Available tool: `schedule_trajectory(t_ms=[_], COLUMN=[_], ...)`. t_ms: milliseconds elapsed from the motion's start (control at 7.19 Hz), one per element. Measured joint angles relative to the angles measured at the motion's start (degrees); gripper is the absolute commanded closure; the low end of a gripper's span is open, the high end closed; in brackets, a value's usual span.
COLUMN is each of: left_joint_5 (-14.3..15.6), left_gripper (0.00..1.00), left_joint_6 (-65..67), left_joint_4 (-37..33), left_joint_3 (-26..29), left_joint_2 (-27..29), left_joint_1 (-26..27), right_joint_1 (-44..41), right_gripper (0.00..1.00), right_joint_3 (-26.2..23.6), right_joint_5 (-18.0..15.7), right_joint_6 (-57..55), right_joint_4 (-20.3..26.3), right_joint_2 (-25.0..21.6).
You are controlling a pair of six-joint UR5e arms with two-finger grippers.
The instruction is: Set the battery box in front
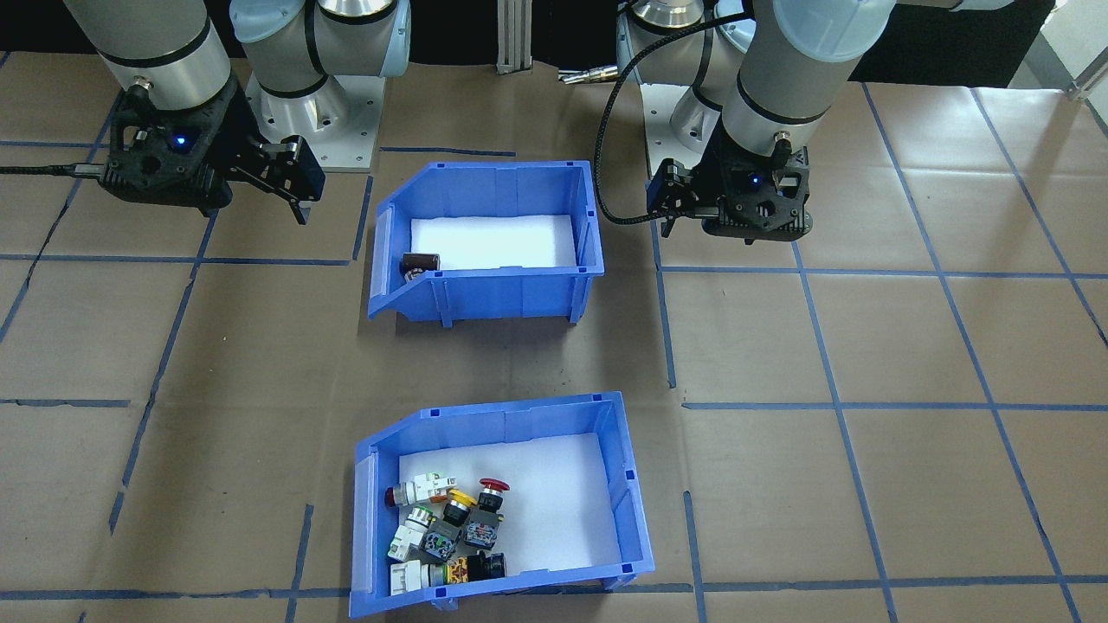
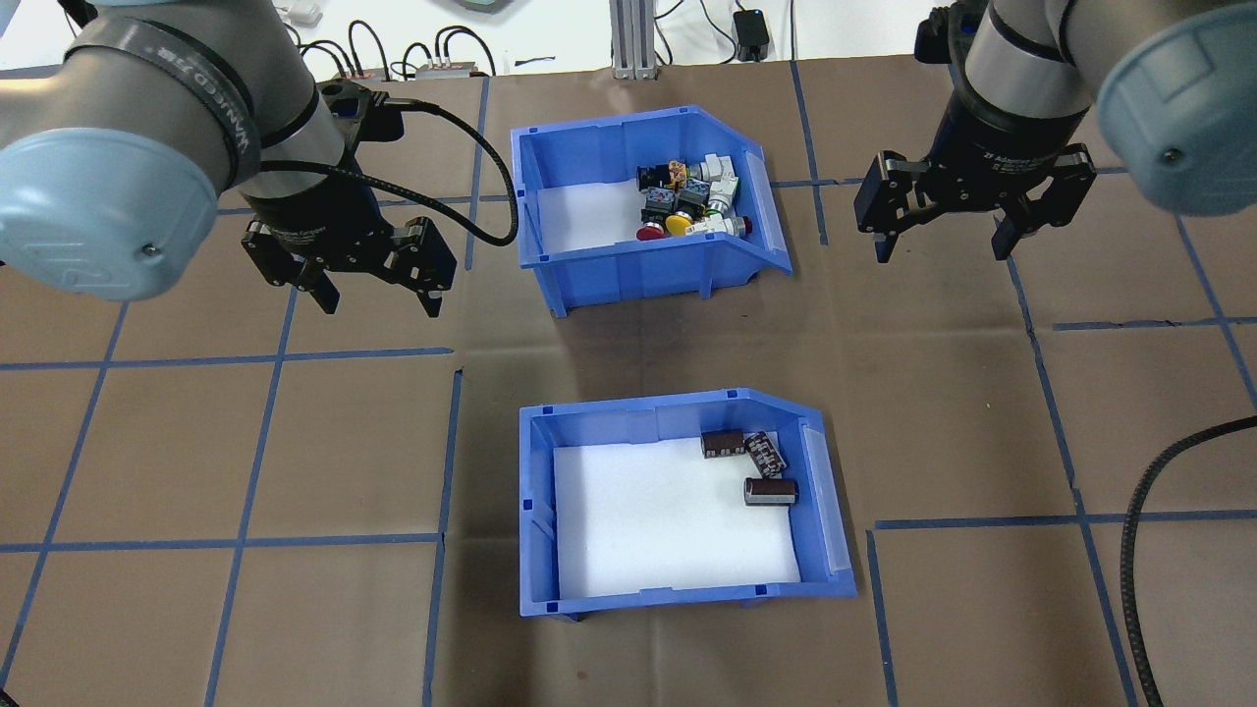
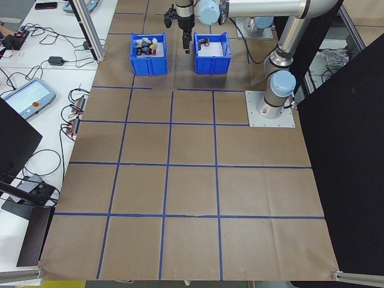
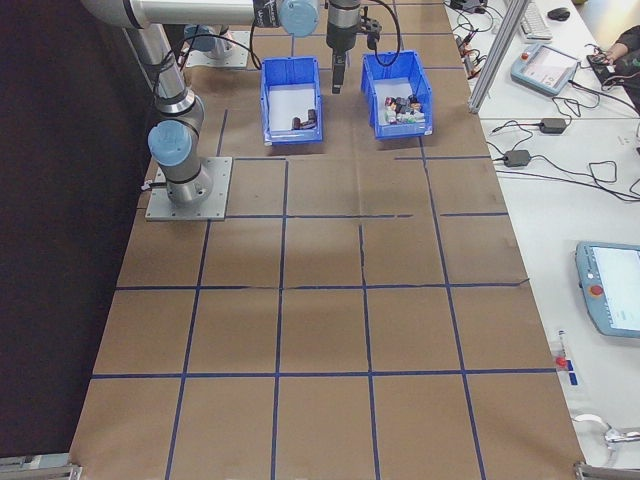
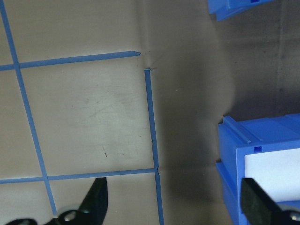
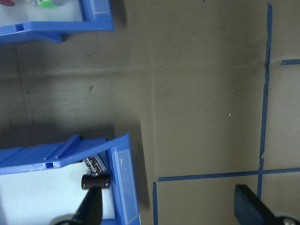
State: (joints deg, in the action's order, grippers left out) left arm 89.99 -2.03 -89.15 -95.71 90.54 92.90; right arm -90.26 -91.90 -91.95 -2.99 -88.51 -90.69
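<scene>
— What is laid out, from the biggest thing down?

— A table (image 2: 982,412) covered in brown paper with blue tape lines is seen. Two blue bins are set on it, well apart: the battery box (image 2: 678,589) nearer the robot, and the switch bin (image 2: 628,275) farther out. Three dark cells (image 2: 751,462) are gathered at the battery box's sloped end.

— How should the step in hand be done well?

— Nothing is gripped yet, so a wall of the battery box is probably to be pinched first. A firm, low hold on the rim is advised (the cells are loose and may roll), and the box is best kept level and carried wide of the switch bin.

— And the arms?

— The left gripper (image 2: 378,295) is held above bare table beside the battery box, fingers pointed down, jaws spread wide, nothing between them. The right gripper (image 2: 943,245) is poised likewise on the other side, also wide and empty.
</scene>
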Motion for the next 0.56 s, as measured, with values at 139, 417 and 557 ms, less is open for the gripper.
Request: schedule_trajectory(t_ms=[139, 417, 557], left_joint_5=[-0.1, -0.1, -0.1], left_gripper=[0.01, 0.01, 0.01], left_joint_6=[0.1, 0.9, 2.4], left_joint_4=[0.0, 0.0, 0.1], left_joint_3=[-0.1, -1.3, -2.5], left_joint_2=[0.0, -0.5, -1.3], left_joint_1=[0.1, 0.4, 0.6], right_joint_1=[0.0, -0.1, -0.1], right_gripper=[0.0, 0.0, 0.0], right_joint_3=[0.3, 0.7, 1.7], right_joint_5=[0.0, 0.4, 0.5], right_joint_6=[0.3, 6.1, 10.3], right_joint_4=[0.0, -0.1, -0.2], right_joint_2=[0.2, 0.5, 1.8])
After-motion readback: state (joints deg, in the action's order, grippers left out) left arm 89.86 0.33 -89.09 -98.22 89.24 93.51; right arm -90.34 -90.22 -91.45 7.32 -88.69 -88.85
